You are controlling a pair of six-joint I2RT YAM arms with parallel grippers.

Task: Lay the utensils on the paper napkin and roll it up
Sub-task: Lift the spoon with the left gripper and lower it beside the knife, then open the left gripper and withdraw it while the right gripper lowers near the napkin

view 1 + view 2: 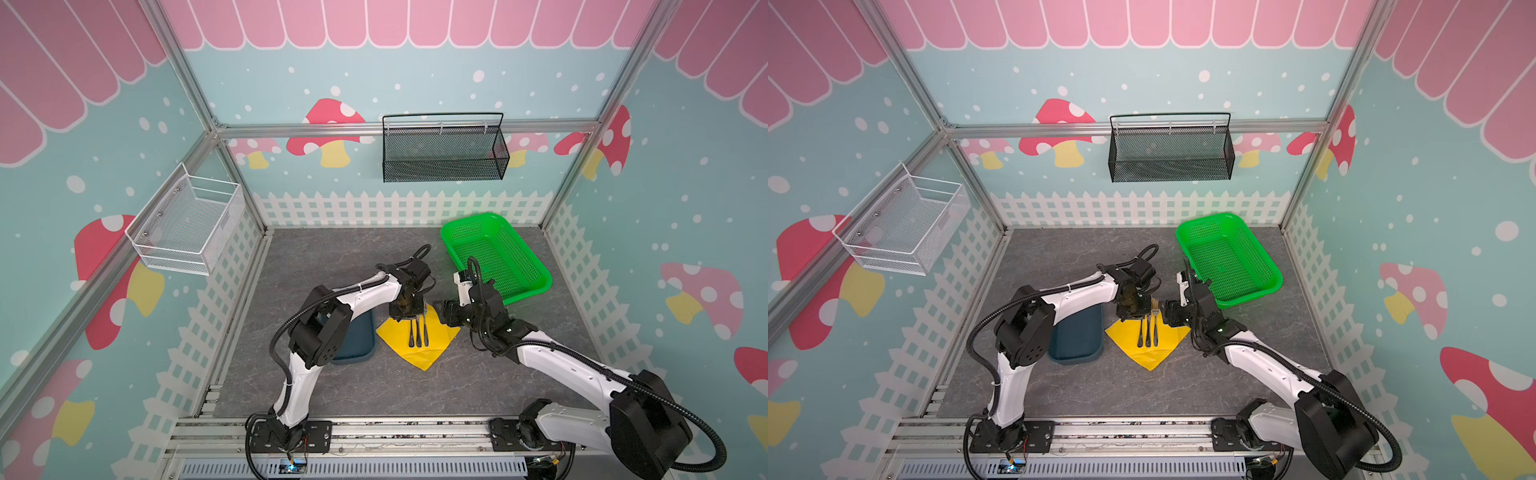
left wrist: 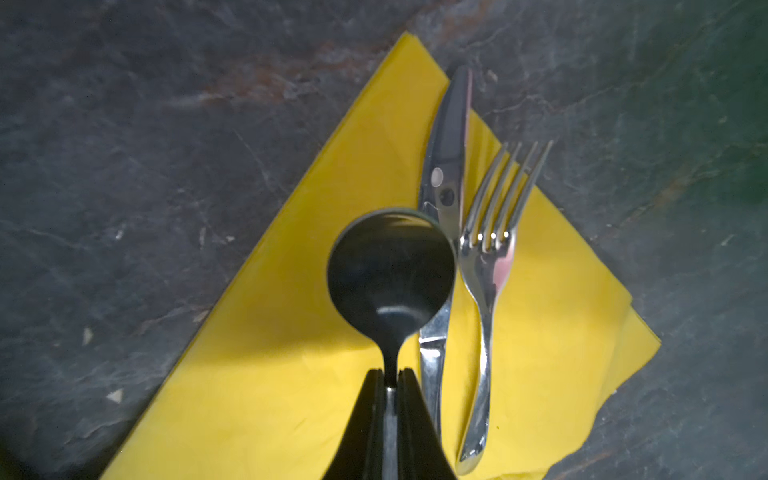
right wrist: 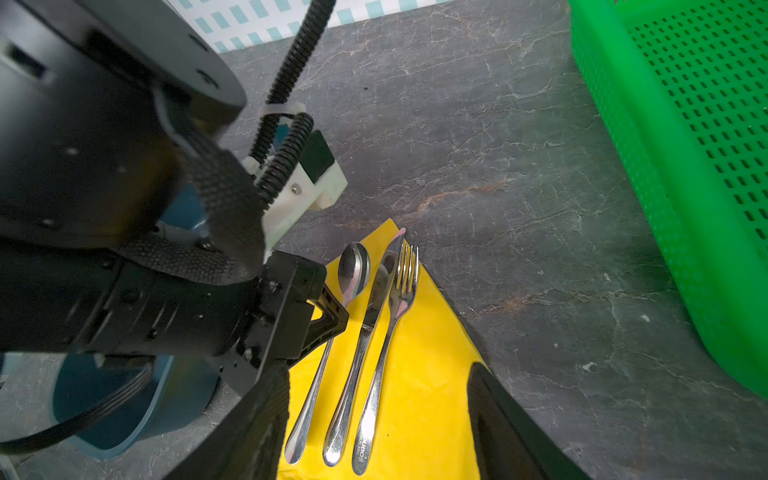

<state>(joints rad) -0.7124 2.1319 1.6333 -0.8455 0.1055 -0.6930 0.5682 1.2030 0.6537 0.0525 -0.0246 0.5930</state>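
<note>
**Spoon pinched hard by the knife**

Lower centre in both top views, the napkin (image 1: 419,357) carries the knife (image 2: 446,166) and fork (image 2: 490,266). The left gripper (image 2: 388,374), jaws narrow, pinches the neck of the spoon (image 2: 390,270) just beside the knife. The right gripper (image 3: 376,390) hangs wide and empty. A crooked release could nudge the knife or drag the thin paper.

Both top views are softly lit and sharp, though straight lines bow towards the edges. My left wrist view is dim and soft: the shiny silver metal spoon (image 2: 390,274) reads almost black, with shadow on the thin bright yellow paper napkin (image 2: 266,332). The right wrist view is brighter, yet my right gripper (image 3: 378,370) blurs at its dark fingers (image 3: 257,415).
</note>
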